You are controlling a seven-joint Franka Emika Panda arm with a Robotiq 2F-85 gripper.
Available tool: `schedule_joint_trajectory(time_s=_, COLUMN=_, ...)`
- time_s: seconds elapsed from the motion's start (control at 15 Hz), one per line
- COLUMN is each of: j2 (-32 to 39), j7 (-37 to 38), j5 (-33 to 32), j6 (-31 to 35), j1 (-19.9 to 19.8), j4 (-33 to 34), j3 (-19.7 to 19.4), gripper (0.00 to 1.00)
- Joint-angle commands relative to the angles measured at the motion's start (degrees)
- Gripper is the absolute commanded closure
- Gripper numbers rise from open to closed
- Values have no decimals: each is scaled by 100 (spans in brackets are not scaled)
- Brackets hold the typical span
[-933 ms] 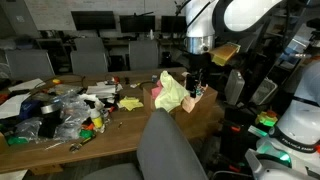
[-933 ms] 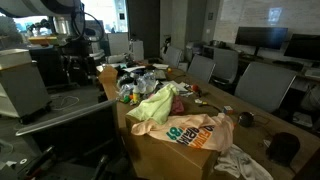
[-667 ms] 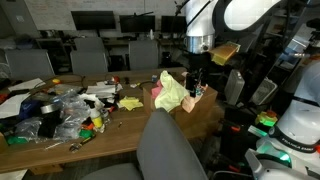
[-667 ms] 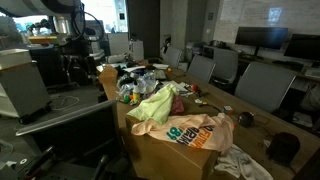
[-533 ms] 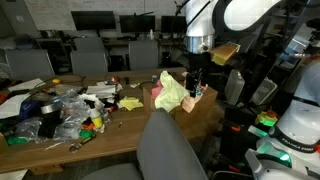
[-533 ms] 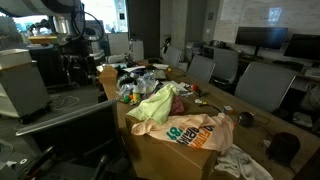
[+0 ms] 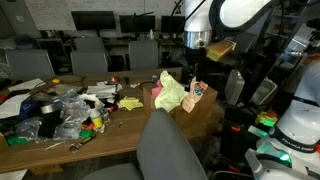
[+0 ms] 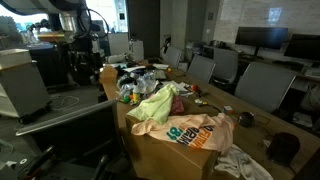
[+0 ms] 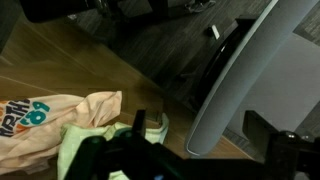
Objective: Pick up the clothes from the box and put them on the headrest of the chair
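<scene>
While the gripper (image 7: 193, 82) hangs right of centre, open and empty, the clothes (image 7: 170, 93) heap in the box (image 8: 165, 158) just left of it; chair headrest (image 7: 165, 125) lower centre.

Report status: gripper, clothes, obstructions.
Gripper beside brown cardboard box, open and empty. Yellow-green cloth heaped in box. Grey chair close alongside.

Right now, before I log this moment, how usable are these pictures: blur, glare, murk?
Wrist view: fairly sharp throughout, the chair back a clear-edged grey band, the print on the peach cloth legible. In an exterior view the white arm is nearly blown out against a dim room. In an exterior view the light is low and the box front sits in shadow.
</scene>
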Motion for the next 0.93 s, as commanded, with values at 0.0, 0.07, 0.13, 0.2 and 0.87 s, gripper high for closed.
schedule_joint_trajectory(time_s=0.0, j2=527, j7=152, j5=-140, j6=375, j1=-211, j4=588, j3=-201, gripper=0)
schedule_joint_trajectory(time_s=0.07, j2=692, j7=151, j5=-102, j6=478, j1=-273, j4=740, j3=-289, gripper=0)
schedule_joint_trajectory(time_s=0.13, j2=834, j7=172, j5=-95, j6=578, j1=-321, j4=865, j3=-352, gripper=0)
schedule_joint_trajectory(time_s=0.2, j2=1055, j7=215, j5=-108, j6=740, j1=-399, j4=1015, j3=-440, gripper=0)
schedule_joint_trajectory(time_s=0.87, j2=2976, j7=1572, j5=-206, j6=2109, j1=-659, j4=2585, j3=-1309, gripper=0)
